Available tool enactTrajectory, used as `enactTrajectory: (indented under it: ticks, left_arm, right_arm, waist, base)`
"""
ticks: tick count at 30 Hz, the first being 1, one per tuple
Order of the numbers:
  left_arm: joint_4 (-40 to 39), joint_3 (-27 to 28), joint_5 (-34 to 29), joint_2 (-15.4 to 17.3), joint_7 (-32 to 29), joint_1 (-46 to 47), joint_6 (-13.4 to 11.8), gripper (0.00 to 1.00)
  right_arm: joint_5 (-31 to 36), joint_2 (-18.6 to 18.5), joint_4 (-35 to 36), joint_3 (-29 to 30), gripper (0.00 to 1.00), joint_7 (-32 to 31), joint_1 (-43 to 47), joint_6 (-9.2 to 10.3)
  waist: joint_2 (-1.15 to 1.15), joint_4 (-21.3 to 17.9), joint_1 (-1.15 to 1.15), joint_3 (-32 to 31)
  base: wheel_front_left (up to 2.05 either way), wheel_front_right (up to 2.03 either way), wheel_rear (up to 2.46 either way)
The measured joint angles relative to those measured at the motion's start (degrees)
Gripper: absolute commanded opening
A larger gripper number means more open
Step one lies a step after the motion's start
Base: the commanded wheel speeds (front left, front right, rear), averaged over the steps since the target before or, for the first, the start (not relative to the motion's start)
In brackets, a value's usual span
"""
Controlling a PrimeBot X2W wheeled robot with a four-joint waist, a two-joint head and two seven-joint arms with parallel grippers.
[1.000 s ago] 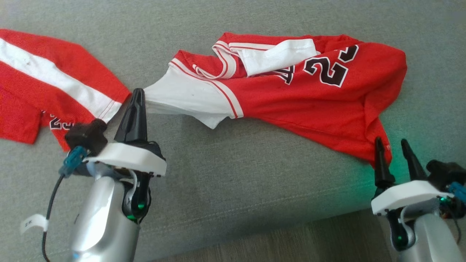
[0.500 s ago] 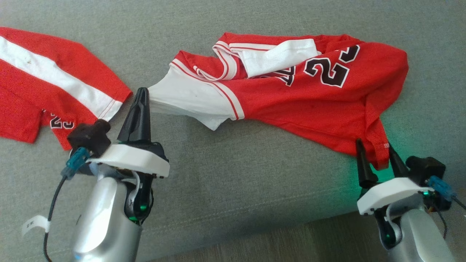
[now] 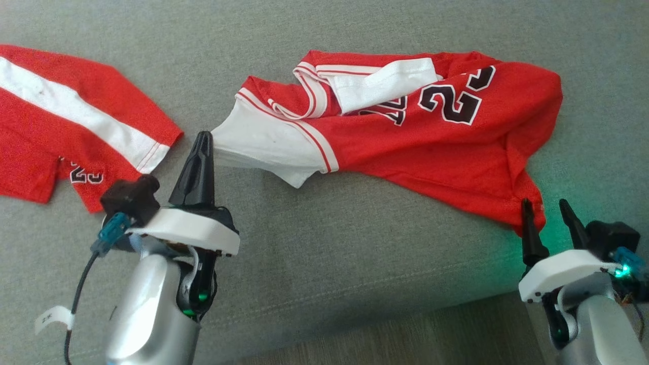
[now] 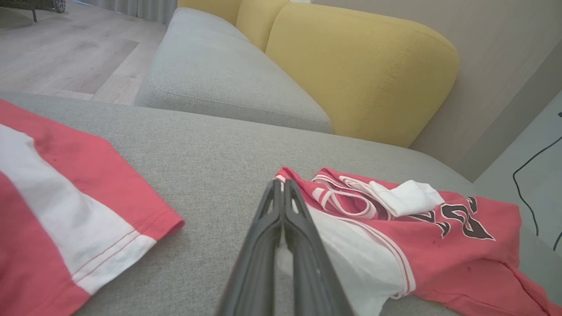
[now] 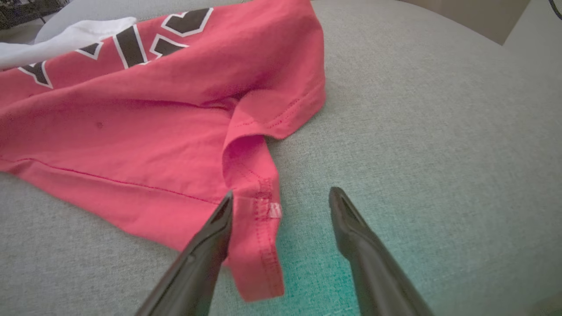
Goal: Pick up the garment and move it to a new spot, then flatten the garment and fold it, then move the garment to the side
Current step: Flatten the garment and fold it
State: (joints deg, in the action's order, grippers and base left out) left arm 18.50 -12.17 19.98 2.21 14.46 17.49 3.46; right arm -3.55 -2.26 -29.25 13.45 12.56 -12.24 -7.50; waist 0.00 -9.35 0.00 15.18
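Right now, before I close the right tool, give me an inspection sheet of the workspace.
Surface: grey sofa seat, soft fabric.
Job's things: red jersey, crumpled, number facing up, white sleeve pulled towards the left tool.
Clutter: second red-and-white garment at far left, apart from the jersey.
Tools: left tool shut on the jersey's white sleeve; right tool open, the jersey's hem corner between its fingers.
Cables: black cable hanging beside the left arm.
Surroundings: yellow cushions, wood floor.

Soft even daylight, faint shadows; green glow on the cushion at four o'clock; wrist views paler.
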Motion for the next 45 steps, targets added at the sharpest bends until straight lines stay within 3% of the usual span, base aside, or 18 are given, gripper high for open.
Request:
enactTrajectory:
  ticks: [15,16,18,26,32,36,41,45]
  left_arm:
    - [0.01,-0.02,0.34,0.01,0.0,-0.01,-0.44,0.0]
    - [0.01,-0.02,0.34,0.01,0.0,-0.01,-0.44,0.0]
    - [0.01,-0.02,0.35,0.01,0.0,0.0,-0.44,0.0]
    - [0.12,0.15,0.86,0.0,0.0,-0.01,-0.48,0.0]
    - [-0.12,1.86,3.75,0.01,0.0,-1.21,0.13,0.0]
    - [-1.45,2.29,9.15,-0.07,-0.58,-1.63,1.68,0.0]
    - [-7.15,4.1,15.43,1.03,-6.95,0.77,2.61,0.0]
    - [-13.14,6.9,19.9,2.0,-13.36,5.44,1.25,0.0]
  right_arm:
    - [2.13,0.01,3.74,1.45,1.0,-3.58,1.6,0.0]
    - [2.14,0.01,3.99,1.47,0.89,-3.63,1.61,0.0]
    - [2.11,0.01,4.31,1.44,0.0,-4.08,1.64,0.0]
    - [-0.94,0.01,5.68,-1.3,0.0,-6.47,2.59,0.0]
    - [-9.36,0.03,12.33,-10.44,0.0,-10.67,3.62,0.0]
    - [-22.32,-0.02,22.04,-12.8,0.0,-18.07,3.42,0.0]
    - [-35.61,-0.14,30.53,-11.98,0.0,-25.87,-0.04,0.0]
    - [-42.45,-1.78,33.01,-8.95,0.0,-29.48,-7.72,0.0]
  waist:
    - [0.0,-0.48,0.0,0.05]
    - [0.0,-0.51,0.0,0.04]
    - [0.0,-0.51,0.0,0.02]
    - [0.0,-0.22,0.0,-0.65]
    - [0.0,-0.02,0.0,-2.86]
    - [0.0,0.5,0.0,-5.86]
    - [0.0,1.57,0.0,-9.4]
    - [0.0,2.58,0.0,-12.48]
  base:
    - [0.0,0.0,0.0]
    - [0.0,0.0,0.0]
    - [0.0,0.0,0.0]
    - [0.0,0.0,0.0]
    - [0.0,0.0,0.0]
    - [0.0,0.0,0.0]
    - [0.0,0.0,0.0]
    - [0.0,0.0,0.0]
